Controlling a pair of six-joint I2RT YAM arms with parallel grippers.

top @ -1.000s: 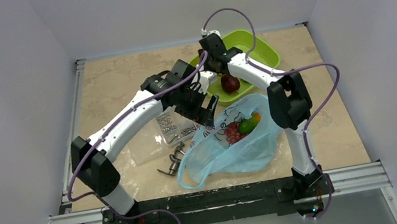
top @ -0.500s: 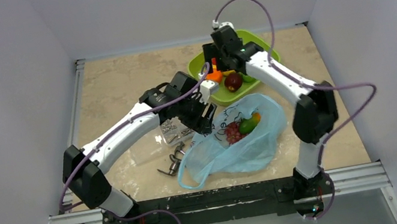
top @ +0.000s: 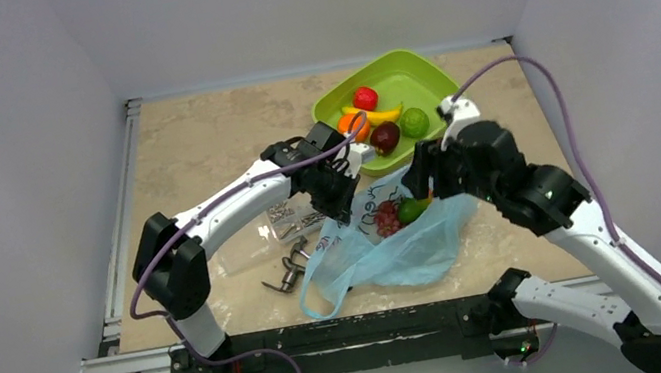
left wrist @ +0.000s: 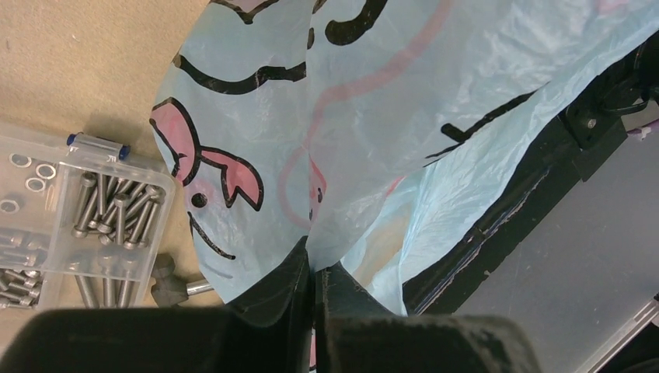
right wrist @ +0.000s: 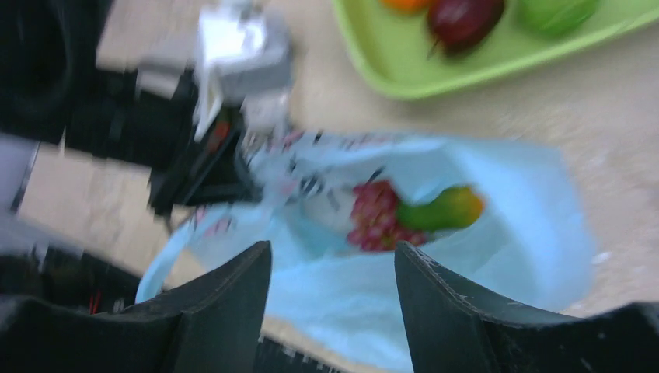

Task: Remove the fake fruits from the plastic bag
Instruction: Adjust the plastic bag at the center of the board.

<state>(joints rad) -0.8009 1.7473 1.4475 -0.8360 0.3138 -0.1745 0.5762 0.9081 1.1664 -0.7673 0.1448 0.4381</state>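
The light-blue plastic bag [top: 398, 251] lies open on the table, near the front. Inside it show a red grape bunch [top: 387, 220] and a green-yellow fruit [top: 411, 207]. My left gripper [top: 342, 207] is shut on the bag's left rim; the wrist view shows the printed film [left wrist: 350, 116] pinched between its fingertips [left wrist: 295, 272]. My right gripper [right wrist: 334, 260] hovers open over the bag [right wrist: 497, 233], with the grapes [right wrist: 377, 216] and the green-yellow fruit [right wrist: 444, 210] just beyond its fingers. An orange [top: 354, 126], banana [top: 379, 113], plum [top: 385, 138], a red fruit [top: 365, 97] and a green fruit [top: 413, 122] lie in the green tray [top: 418, 65].
A clear box of screws [top: 288, 212] lies left of the bag, seen close in the left wrist view [left wrist: 78, 217]. Grey metal tools [top: 291, 266] lie in front of it. The green tray [right wrist: 497, 66] stands at the back right.
My left gripper moved onto the bag's rim and shut on it. My right arm swung back from the tray, where the plum stays, to above the bag's mouth.
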